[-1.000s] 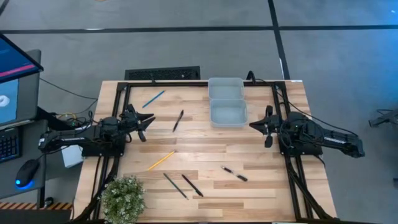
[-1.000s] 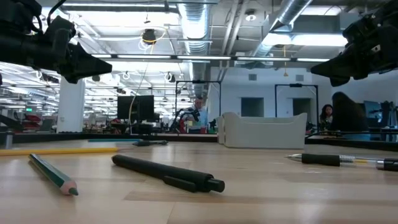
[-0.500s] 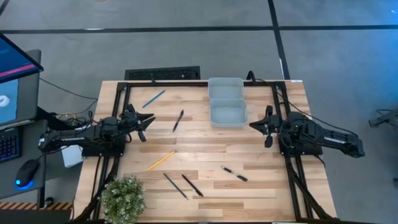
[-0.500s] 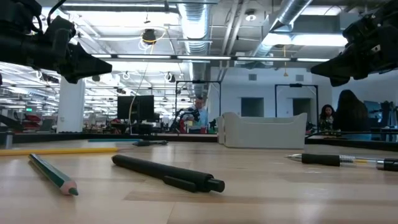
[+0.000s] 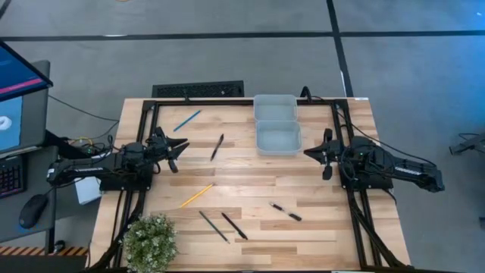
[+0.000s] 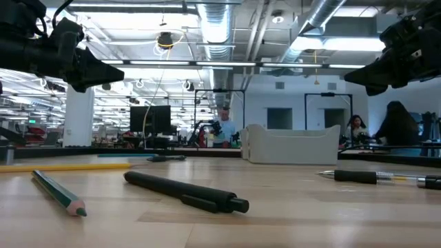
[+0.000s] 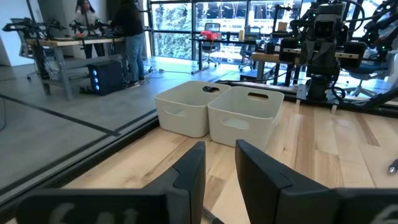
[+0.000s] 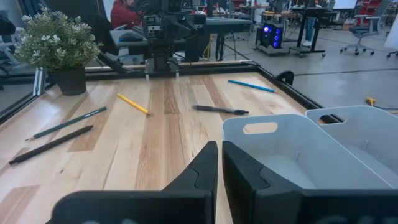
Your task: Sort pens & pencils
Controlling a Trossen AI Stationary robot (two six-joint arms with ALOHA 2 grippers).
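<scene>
Yet to reach with the empty, slightly parted left gripper for the black pen left of the bins, keeping the clenched right gripper parked, fingers astride its barrel.

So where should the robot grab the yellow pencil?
Probably around its middle, coming straight down from above. The yellow pencil lies flat on the table, slanted, with bare wood on both sides, so the fingers should straddle it across its thin width. The left gripper is the nearer one; it's slightly open, holding nothing, so it would likely open wider first.
</scene>
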